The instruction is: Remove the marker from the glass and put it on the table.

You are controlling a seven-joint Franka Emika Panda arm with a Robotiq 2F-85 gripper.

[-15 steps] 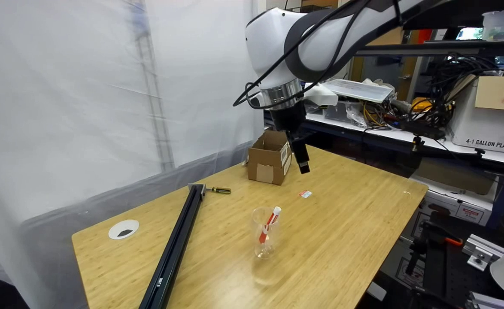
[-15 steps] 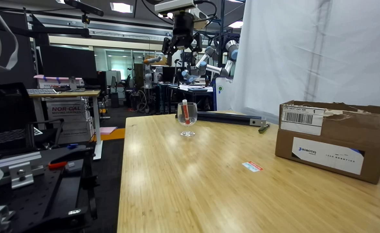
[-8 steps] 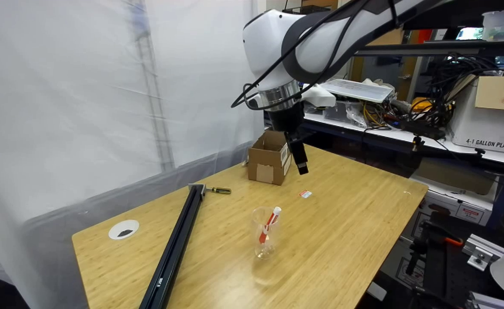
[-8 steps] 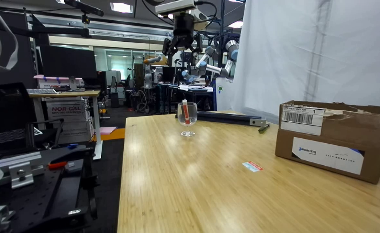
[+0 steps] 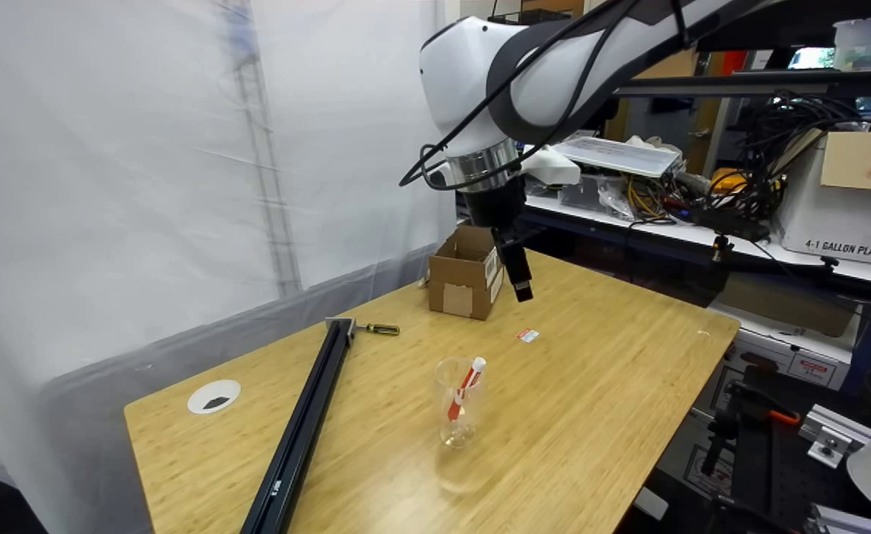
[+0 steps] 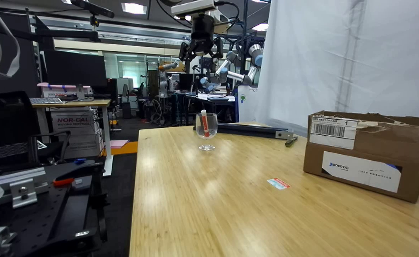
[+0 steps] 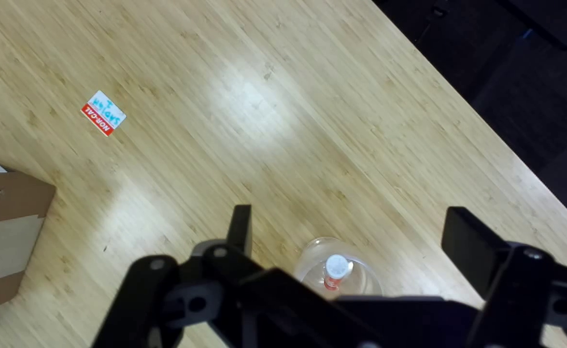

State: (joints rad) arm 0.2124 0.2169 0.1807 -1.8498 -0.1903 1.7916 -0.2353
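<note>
Spread wide, my pincer (image 7: 351, 229) holds nothing and hangs high over the tabletop (image 7: 177, 87). Well below it, and between my two fingers (image 7: 474, 251) as the wrist view looks down, is the glass (image 7: 363, 279). The marker (image 7: 336, 269) is inside the glass, leaning, with its white end poking up over the rim. So it has not been taken out yet, and I think my next job is to line up and go down.

The glass is clear, so its rim is hard to see. If I come down a bit off to one side, a finger could land on that rim and knock the glass over; it stands on a small round foot, so I guess it tips easily. If I go too deep, I could pinch the glass along with the marker. If I stop too high, I would catch only the tip, and it might slip out. The white end might be a cap, and then it could pull off by itself. Since the marker leans, tugging it sideways could drag the glass along; straight up seems safer. Set down, it might roll: past one finger lies the tabletop's edge, past the other the cardboard box (image 7: 10, 232).
</note>
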